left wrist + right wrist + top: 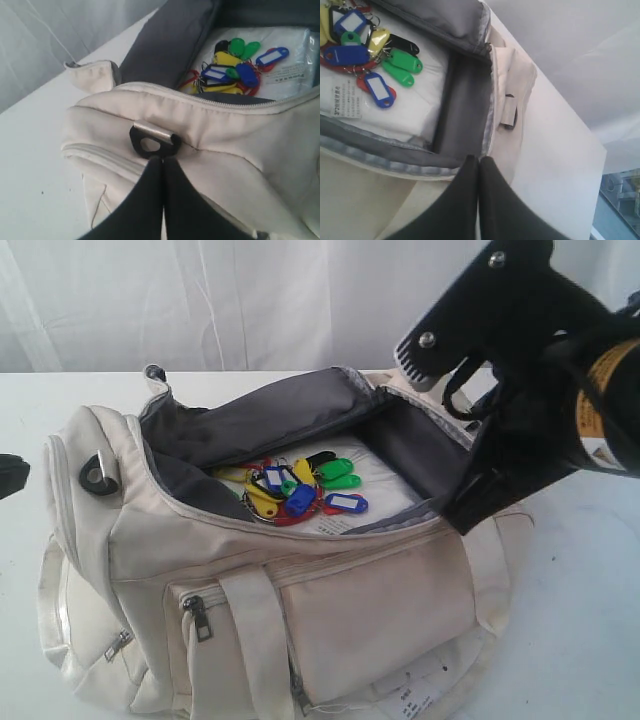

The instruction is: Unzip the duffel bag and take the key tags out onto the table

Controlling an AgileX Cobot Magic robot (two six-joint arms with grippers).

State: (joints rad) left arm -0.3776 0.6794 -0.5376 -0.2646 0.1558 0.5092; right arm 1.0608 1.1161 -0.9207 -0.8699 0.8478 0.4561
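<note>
Cream-white fabric duffel bag [380, 610] lay closest, resting on the wide white counter [580, 600] with its top zipper undone and its dark grey lining showing. Inside it, the bunch of small plastic key tags [295, 490] in red, blue, green, yellow and black sat on a white printed packet [385, 475]. The left pincer [162, 161] was closed, fingers pressed together with nothing between them, just beside the bag's black ring [152, 145]. The right pincer [479, 161] was likewise closed and empty, over the bag's opposite end.
</note>
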